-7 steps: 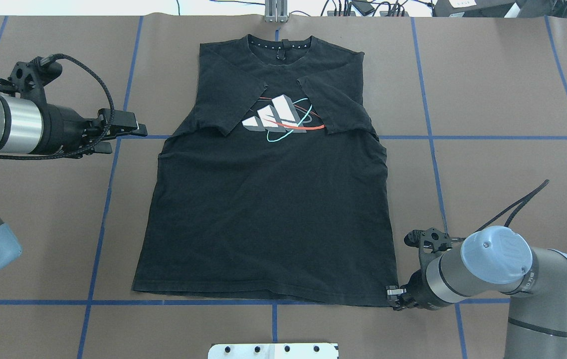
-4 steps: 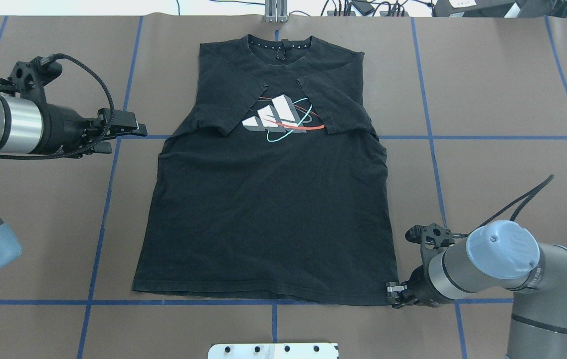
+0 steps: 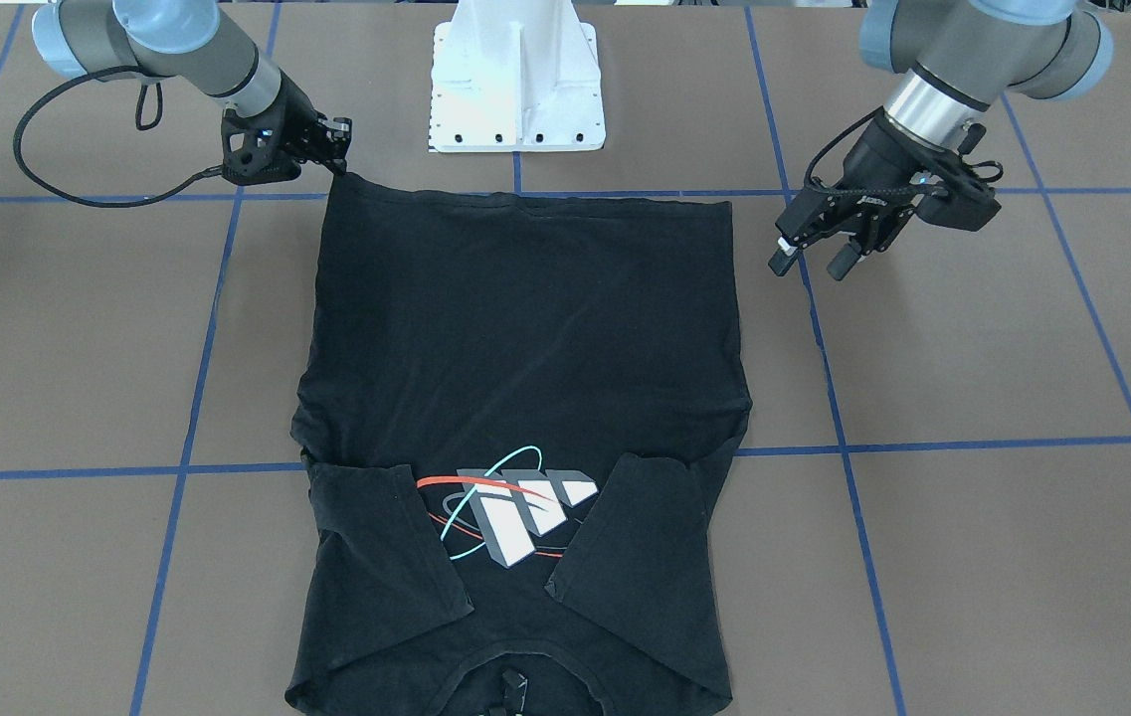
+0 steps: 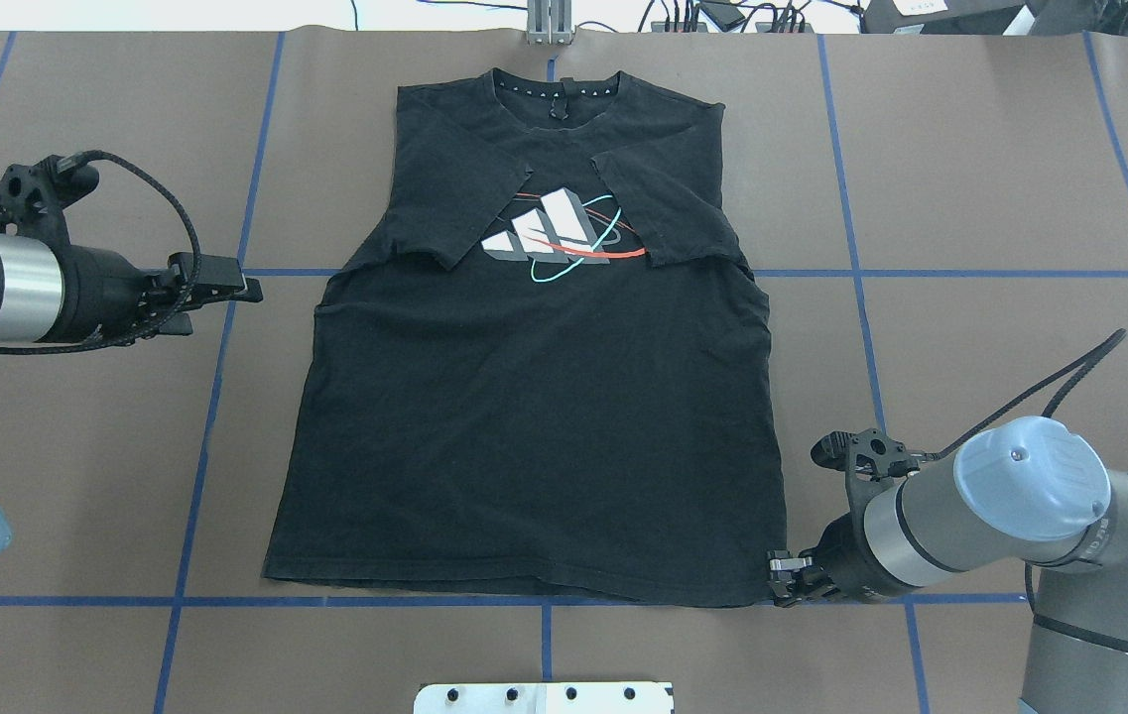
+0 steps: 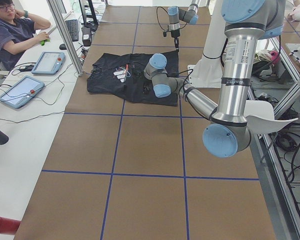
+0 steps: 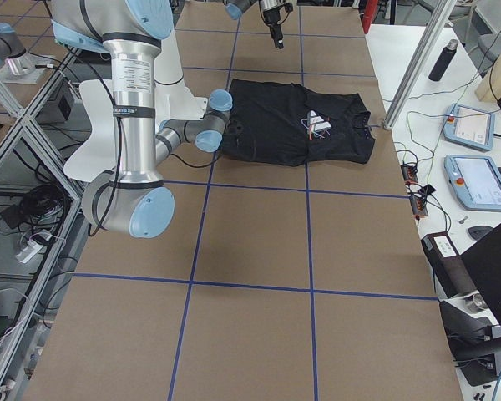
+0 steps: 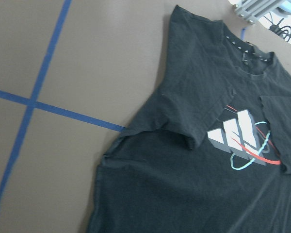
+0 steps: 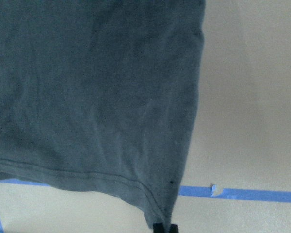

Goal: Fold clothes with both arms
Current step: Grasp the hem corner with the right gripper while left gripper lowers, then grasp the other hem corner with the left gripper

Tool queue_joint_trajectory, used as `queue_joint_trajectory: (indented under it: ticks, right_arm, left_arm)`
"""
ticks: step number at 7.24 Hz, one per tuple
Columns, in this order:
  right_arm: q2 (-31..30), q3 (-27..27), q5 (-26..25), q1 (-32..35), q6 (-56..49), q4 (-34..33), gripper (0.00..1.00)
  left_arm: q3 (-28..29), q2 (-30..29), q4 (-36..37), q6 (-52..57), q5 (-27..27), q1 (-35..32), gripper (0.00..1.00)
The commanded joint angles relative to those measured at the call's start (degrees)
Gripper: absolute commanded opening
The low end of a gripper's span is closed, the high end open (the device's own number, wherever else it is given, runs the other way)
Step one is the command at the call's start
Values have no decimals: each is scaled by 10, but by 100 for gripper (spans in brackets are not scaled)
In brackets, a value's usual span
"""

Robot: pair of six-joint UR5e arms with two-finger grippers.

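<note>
The black T-shirt (image 4: 534, 397) lies flat on the brown table, collar at the far edge, both sleeves folded in on either side of the white block logo (image 4: 549, 233). My right gripper (image 4: 780, 583) sits at the near right hem corner, shut on it; the right wrist view shows the hem (image 8: 111, 179) tapering to the fingertips (image 8: 164, 227). In the front-facing view that corner (image 3: 344, 179) is drawn up to the right gripper (image 3: 334, 147). My left gripper (image 4: 226, 305) hovers open to the left of the shirt, its fingers (image 3: 784, 259) apart with nothing between them. The left wrist view shows the shirt (image 7: 208, 160) and the taped table.
The white pedestal base (image 3: 515, 89) stands at the near table edge behind the hem. Blue tape lines (image 4: 216, 357) grid the brown table. Cables and a metal bracket (image 4: 549, 25) lie past the collar. A person (image 5: 12, 30) sits at a side desk with tablets (image 5: 21, 90).
My left gripper has drawn back to the left and slightly nearer the robot, away from the shirt. The right arm's elbow shifted right while its gripper stayed at the hem corner.
</note>
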Motion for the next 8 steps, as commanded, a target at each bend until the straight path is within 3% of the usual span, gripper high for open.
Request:
queue_joint_trajectory:
  ticks: [1, 3, 5, 8]
  right_arm:
    - [3, 15, 4, 3, 4, 1, 0]
    - [3, 24, 32, 11, 4, 2, 0]
    - [3, 32, 46, 21, 4, 2, 0]
    - [4, 40, 48, 24, 4, 2, 0]
  left_arm:
    - [-1, 66, -50, -11, 2, 55, 100]
    - [3, 80, -47, -53, 7, 139, 100]
    - [8, 75, -37, -104, 51, 205, 99]
    - [18, 54, -1, -109, 66, 228, 99]
